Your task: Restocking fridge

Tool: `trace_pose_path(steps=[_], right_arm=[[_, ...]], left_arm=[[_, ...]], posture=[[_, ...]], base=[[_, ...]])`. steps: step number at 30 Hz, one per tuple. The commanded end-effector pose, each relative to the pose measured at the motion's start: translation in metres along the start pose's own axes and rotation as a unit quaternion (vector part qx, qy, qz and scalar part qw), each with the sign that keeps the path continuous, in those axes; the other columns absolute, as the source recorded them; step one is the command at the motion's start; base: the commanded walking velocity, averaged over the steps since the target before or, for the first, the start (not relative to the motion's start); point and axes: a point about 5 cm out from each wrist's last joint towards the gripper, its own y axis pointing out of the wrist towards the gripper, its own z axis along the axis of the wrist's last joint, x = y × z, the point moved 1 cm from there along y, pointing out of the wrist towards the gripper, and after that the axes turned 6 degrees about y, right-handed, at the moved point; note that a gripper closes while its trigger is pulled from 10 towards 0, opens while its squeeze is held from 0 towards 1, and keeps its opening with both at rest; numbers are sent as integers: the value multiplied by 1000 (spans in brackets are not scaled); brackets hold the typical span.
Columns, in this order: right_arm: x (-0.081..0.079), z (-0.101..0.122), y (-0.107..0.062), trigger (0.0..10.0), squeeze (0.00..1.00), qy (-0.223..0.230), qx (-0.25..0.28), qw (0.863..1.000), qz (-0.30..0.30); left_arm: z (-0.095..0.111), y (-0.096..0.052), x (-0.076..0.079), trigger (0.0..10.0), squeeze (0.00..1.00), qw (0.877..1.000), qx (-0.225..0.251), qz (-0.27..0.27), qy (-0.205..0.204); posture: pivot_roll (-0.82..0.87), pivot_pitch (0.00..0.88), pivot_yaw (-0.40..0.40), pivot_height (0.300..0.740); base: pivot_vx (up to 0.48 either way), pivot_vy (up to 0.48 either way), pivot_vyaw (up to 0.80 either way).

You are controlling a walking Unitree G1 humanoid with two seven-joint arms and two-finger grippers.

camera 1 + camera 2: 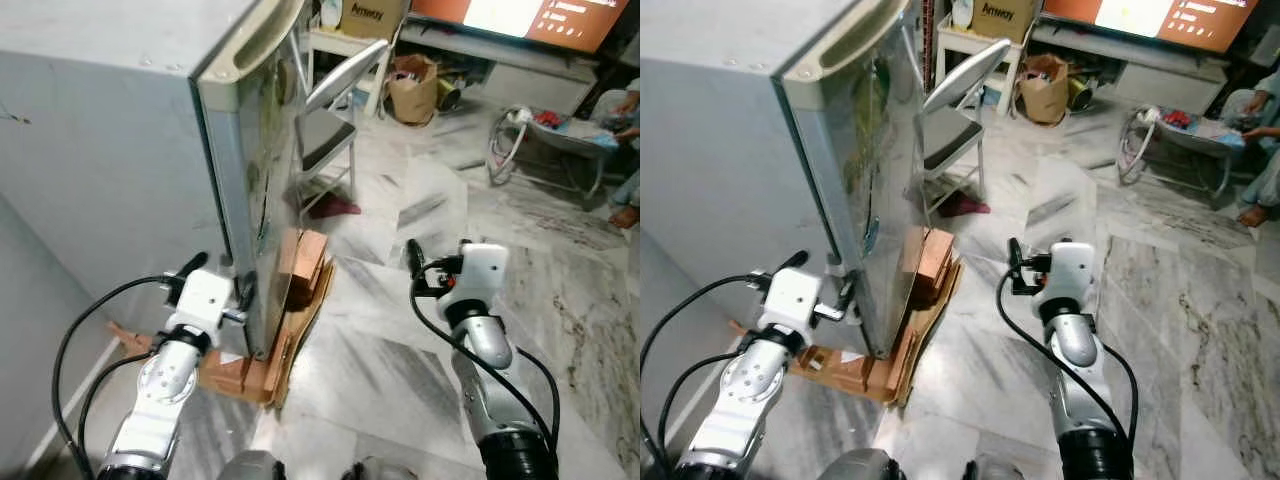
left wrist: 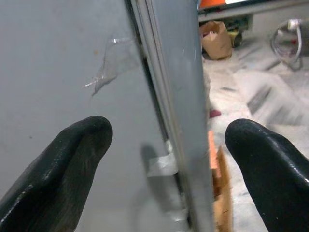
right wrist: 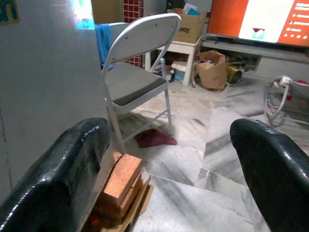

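A grey fridge (image 1: 110, 150) stands at my left with its door (image 1: 262, 170) closed and its long handle (image 1: 262, 35) near the top edge. My left gripper (image 1: 222, 285) is open at the door's lower edge, one finger on the fridge's side wall (image 2: 72, 96) and the other past the door edge (image 2: 181, 96). My right gripper (image 1: 428, 265) is open in the air over the floor, to the right of the fridge, with nothing between its fingers (image 3: 77, 159).
Bricks (image 1: 305, 262) and flattened cardboard (image 1: 270, 365) lie at the fridge's foot. A grey folding chair (image 1: 330, 120) stands just beyond the door. A paper bag (image 1: 412, 88), a white table (image 1: 345, 45) and a small stand (image 1: 560, 140) lie farther off on the marble floor (image 1: 400, 340).
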Motion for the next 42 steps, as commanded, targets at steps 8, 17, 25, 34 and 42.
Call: trace_pose_path(steps=[8,17,25,34,42], right_arm=[[0,-4,-5,10000,0,9,-16,1000,5],[1,-4,-5,10000,0,11,-16,1000,3],[-1,-3,-5,10000,0,11,-17,1000,5],[-1,-2,-5,10000,0,10,-16,1000,7],[-1,-2,-6,10000,0,7,-14,1000,12]], left_arm=[[6,15,1,10000,0,999,5,1,-43],[12,19,0,10000,0,998,21,-10,-52],[10,17,1,10000,0,999,16,-5,-52],[12,18,-3,10000,0,998,23,-1,-58],[10,17,-5,10000,0,998,15,13,-55]], posture=[[75,63,-48,740],[75,60,-41,740],[78,61,-42,740],[75,60,-39,740],[71,61,-37,740]], base=[[0,0,0],[229,0,0],[73,0,0],[284,0,0],[371,0,0]])
